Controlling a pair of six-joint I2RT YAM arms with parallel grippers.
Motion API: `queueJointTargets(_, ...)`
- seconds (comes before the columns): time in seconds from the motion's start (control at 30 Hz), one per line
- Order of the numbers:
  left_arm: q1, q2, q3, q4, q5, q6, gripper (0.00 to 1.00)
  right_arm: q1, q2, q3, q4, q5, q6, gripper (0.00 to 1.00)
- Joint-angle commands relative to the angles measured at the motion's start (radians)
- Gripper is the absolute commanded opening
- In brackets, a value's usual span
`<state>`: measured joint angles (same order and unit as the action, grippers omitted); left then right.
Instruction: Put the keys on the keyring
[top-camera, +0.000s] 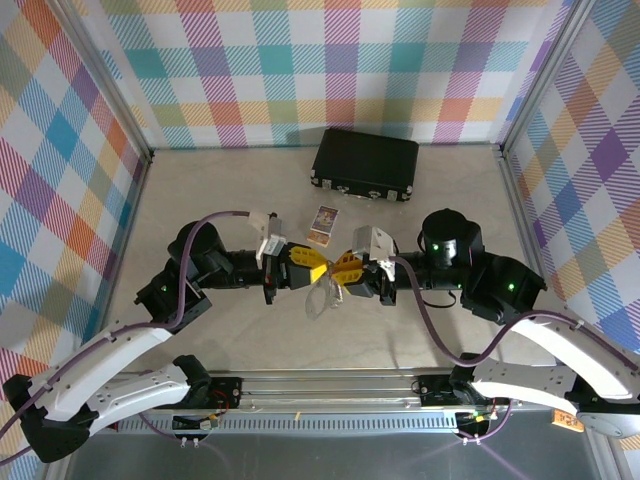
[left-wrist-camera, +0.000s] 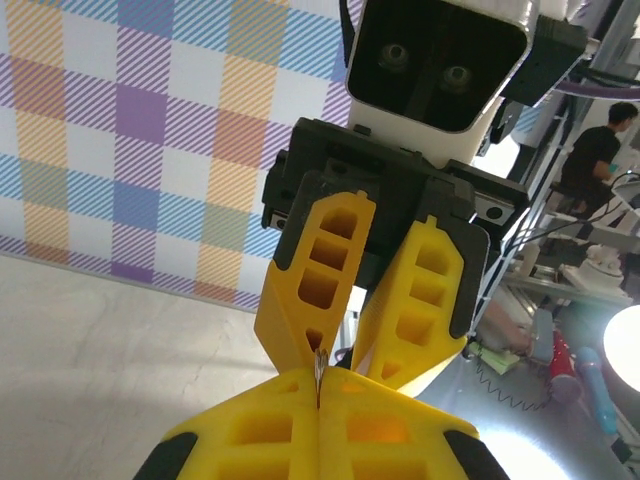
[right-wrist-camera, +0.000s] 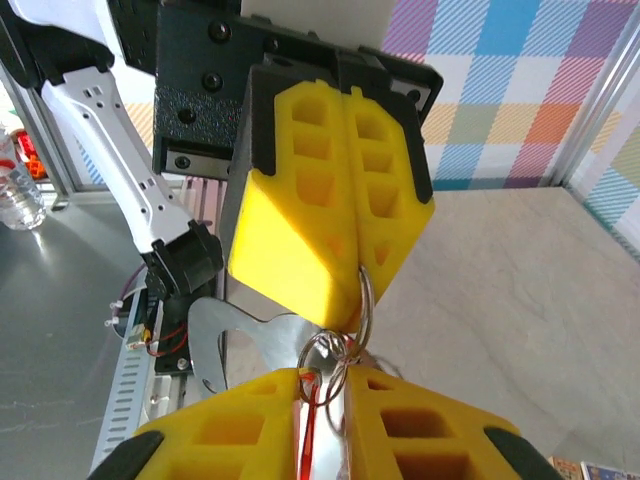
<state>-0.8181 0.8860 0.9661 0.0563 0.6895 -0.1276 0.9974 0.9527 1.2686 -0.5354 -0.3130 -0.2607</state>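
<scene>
Tabletop (top-camera: 220, 190) in pale beige spreads between plaid walls. A black case (top-camera: 365, 163) lies at upper centre of the top view, well apart from the arms. At frame centre the left gripper (top-camera: 318, 269) and right gripper (top-camera: 340, 272) meet tip to tip. The left gripper is clamped on the keyring (right-wrist-camera: 250, 338), whose grey loop hangs below the fingers. A small printed card (top-camera: 323, 226) lies just above them in the frame; its print is too small to read. The keys (right-wrist-camera: 305, 428), red tag showing, sit between the right gripper's slightly parted jaws; whether those jaws pinch them cannot be told.
</scene>
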Motion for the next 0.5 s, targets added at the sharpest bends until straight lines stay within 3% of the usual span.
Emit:
queueJointTargets(0.0,-0.007,-0.013,-0.031,0.144,-0.008,-0.072,0.0,0.011,-0.012,-0.017,0.083,-0.073,0.037,0.18)
queueJointTargets(0.47,-0.01,-0.029,-0.065,0.176,0.001,-0.09,0.0,0.012,-0.012,-0.044,0.137,-0.07,0.085,0.22)
